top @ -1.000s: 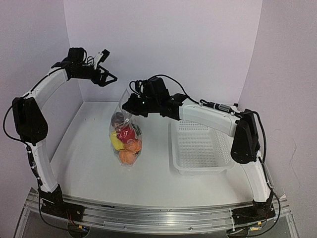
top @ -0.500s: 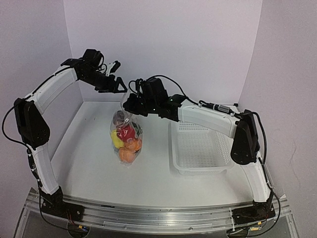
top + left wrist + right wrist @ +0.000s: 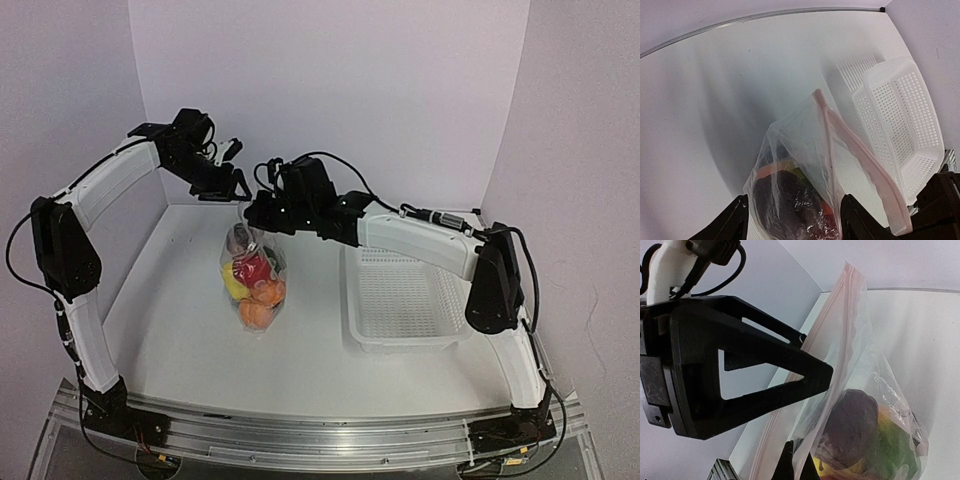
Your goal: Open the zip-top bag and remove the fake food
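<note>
The zip-top bag (image 3: 262, 252) hangs upright over the table, held by its top. The fake food (image 3: 256, 292) fills its lower half: dark purple, red, yellow and orange pieces. My right gripper (image 3: 257, 213) is shut on the film near the bag's top; in the right wrist view (image 3: 799, 461) its fingers pinch the plastic next to the purple piece (image 3: 850, 422). My left gripper (image 3: 231, 187) is open just beside the bag's top. In the left wrist view (image 3: 794, 212) its fingers straddle the bag (image 3: 800, 145), apart from it. The pink zip strip (image 3: 865, 160) runs to the right.
A white mesh basket (image 3: 405, 300) stands on the table to the right of the bag, and shows in the left wrist view (image 3: 900, 115). The white table (image 3: 170, 320) is walled at the back and on both sides.
My left arm has swung down and to the right, bringing its open gripper beside the bag's top. My right gripper and the bag have stayed almost still.
</note>
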